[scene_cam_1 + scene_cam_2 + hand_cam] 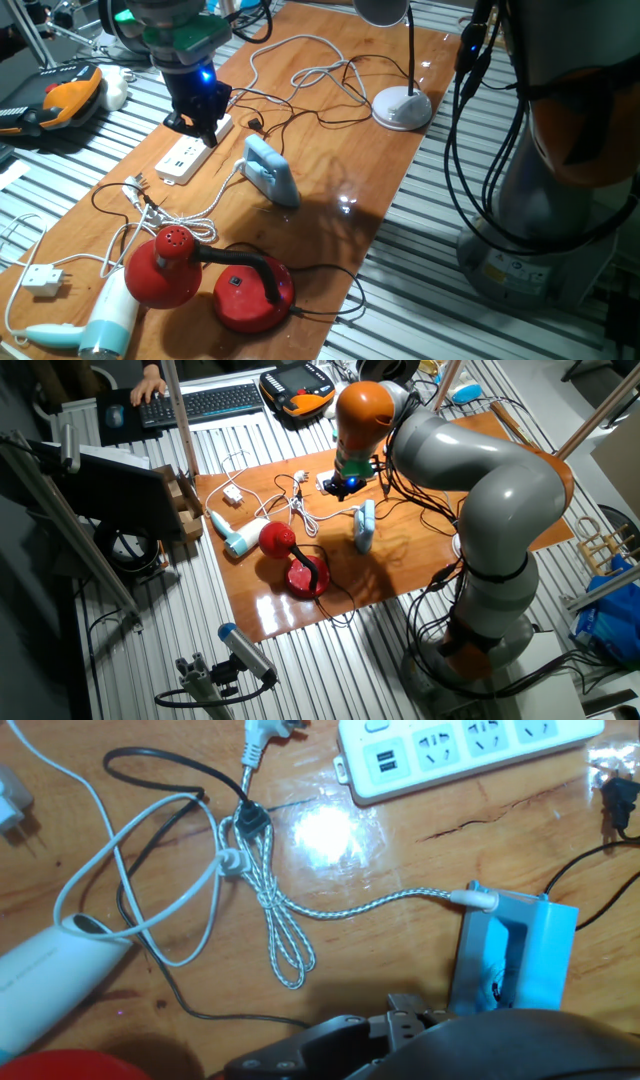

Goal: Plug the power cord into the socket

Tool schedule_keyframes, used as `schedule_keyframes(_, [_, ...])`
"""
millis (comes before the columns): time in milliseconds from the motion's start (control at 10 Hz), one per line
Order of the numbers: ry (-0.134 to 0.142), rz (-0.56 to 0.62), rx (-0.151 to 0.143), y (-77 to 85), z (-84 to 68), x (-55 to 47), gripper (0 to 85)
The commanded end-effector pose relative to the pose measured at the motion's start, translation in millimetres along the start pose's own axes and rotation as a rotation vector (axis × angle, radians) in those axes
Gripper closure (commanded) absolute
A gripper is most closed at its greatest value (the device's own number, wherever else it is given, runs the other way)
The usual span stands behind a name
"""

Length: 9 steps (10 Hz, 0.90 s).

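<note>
Wooden counter (330,190) carries a tangle of cables and appliances. Beneath the jaws (197,128) lies the white socket (195,152), rigid and flat, with the blue iron (272,172) just beside it. Past them, the power cord (300,112) trails limp and light; its small plug (620,802) looks stiff enough to pinch by its body. The jaws are shut.

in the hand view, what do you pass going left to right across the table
hair dryer → braided cord loop → power strip → blue iron → black plug
</note>
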State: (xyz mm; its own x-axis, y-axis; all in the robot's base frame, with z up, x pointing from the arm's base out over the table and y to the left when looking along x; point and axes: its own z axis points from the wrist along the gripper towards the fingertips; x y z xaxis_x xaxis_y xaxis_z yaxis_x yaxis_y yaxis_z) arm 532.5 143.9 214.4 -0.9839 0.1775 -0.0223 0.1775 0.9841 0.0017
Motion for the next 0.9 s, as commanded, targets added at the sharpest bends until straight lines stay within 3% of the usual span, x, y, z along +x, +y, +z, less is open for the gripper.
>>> schedule_keyframes(0, [-0.002, 0.000, 0.005, 0.0, -0.1, -0.1, 85.0])
schedule_keyframes(400, [-0.003, -0.029, 0.017, 0.0, -0.1, -0.1, 85.0])
schedule_keyframes(600, [0.001, -0.087, -0.001, 0.0, -0.1, -0.1, 85.0])
schedule_keyframes(800, [-0.025, -0.110, -0.007, 0.0, -0.1, -0.1, 85.0])
